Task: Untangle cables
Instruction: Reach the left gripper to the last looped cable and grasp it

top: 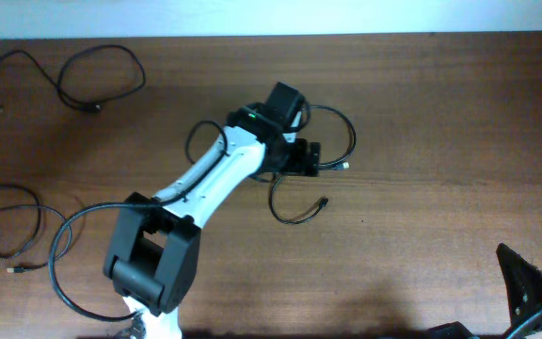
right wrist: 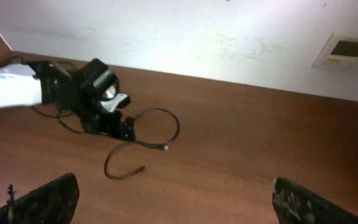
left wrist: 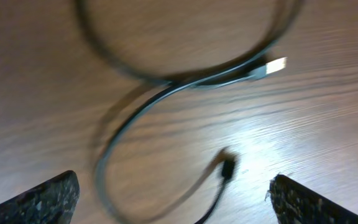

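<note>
Left jaws released, hovering low astride the centre cable (left wrist: 140,104) on the worktop (left wrist: 36,93), probably lining up a grab near its self-crossing; blur hides detail. Other cables (top: 143,77) lie far left. Right jaws released, parked clear.

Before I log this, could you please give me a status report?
Left gripper open above centre cable. Right gripper open, empty. Cable ungrasped. Nothing blocking.
</note>
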`<state>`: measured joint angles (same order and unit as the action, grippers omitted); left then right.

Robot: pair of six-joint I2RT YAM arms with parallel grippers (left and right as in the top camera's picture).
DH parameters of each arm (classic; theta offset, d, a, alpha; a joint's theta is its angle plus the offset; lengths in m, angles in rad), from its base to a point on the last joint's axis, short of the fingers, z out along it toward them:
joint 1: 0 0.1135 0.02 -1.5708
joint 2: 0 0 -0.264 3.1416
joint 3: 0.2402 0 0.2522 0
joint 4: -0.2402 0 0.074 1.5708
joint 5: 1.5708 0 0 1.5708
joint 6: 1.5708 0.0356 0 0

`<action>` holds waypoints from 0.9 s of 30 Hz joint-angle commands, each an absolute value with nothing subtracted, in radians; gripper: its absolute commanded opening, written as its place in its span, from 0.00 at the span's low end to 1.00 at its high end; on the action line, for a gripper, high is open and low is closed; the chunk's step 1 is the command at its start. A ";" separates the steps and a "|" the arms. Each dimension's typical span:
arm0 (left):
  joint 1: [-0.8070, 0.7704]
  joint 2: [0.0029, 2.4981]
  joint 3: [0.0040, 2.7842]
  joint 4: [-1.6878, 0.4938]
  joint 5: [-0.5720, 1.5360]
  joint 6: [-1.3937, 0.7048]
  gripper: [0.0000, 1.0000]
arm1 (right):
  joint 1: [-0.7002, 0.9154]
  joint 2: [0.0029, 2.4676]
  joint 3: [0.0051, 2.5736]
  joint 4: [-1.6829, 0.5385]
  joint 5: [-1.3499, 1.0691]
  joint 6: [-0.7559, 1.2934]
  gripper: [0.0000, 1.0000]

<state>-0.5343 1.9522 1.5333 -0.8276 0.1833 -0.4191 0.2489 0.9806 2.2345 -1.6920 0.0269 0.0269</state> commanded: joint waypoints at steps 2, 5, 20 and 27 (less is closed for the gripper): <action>-0.576 1.919 1.534 -0.860 0.166 -0.335 0.99 | 0.242 0.976 2.235 -1.698 0.039 0.034 0.99; -0.531 1.839 1.534 -0.922 0.136 -0.335 0.99 | 0.242 0.976 2.235 -1.698 0.039 0.034 0.99; -0.635 1.817 1.538 -0.665 -0.045 -0.900 0.95 | 0.242 0.976 2.235 -1.697 0.039 0.034 0.99; -0.599 2.138 2.184 -1.148 -0.031 -1.060 0.99 | 0.242 0.976 2.235 -1.696 0.039 0.034 0.99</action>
<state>-0.6140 1.9835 1.8740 -0.9737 -0.0257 -0.9882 0.2489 0.9806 2.2345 -1.6920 0.0269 0.0269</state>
